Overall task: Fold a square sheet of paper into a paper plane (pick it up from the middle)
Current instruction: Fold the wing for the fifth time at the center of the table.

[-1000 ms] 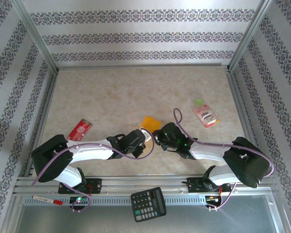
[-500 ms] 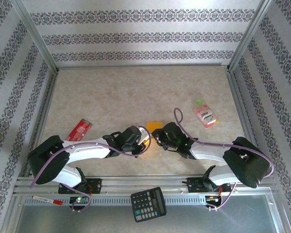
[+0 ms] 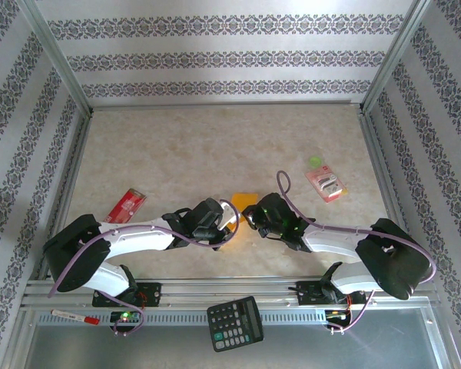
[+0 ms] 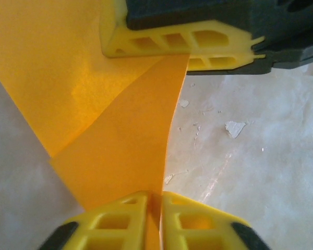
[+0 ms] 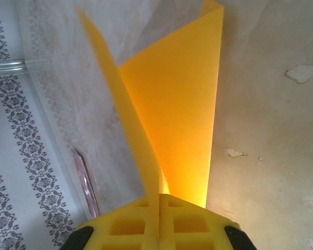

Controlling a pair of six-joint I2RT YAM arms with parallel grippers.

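Note:
The orange-yellow square sheet of paper (image 3: 244, 199) is off the table near the front middle, bent into a fold, held between both arms. My left gripper (image 3: 231, 222) is slightly open around one of its edges; in the left wrist view the paper (image 4: 109, 130) rises from between my yellow fingertips (image 4: 155, 200). My right gripper (image 3: 250, 214) is shut on the opposite side; its fingers (image 4: 177, 44) show across the top of the left wrist view. In the right wrist view the sheet (image 5: 177, 114) stands up as two flaps from my closed tips (image 5: 159, 199).
A red packet (image 3: 126, 204) lies at the left, a pink packet (image 3: 326, 184) and a small green piece (image 3: 316, 161) at the right. A black calculator (image 3: 235, 323) and a pen (image 3: 75, 316) rest on the front rail. Patterned walls enclose the table.
The left gripper has turned slightly. The paper now shows as a smaller, more folded shape between the two grippers.

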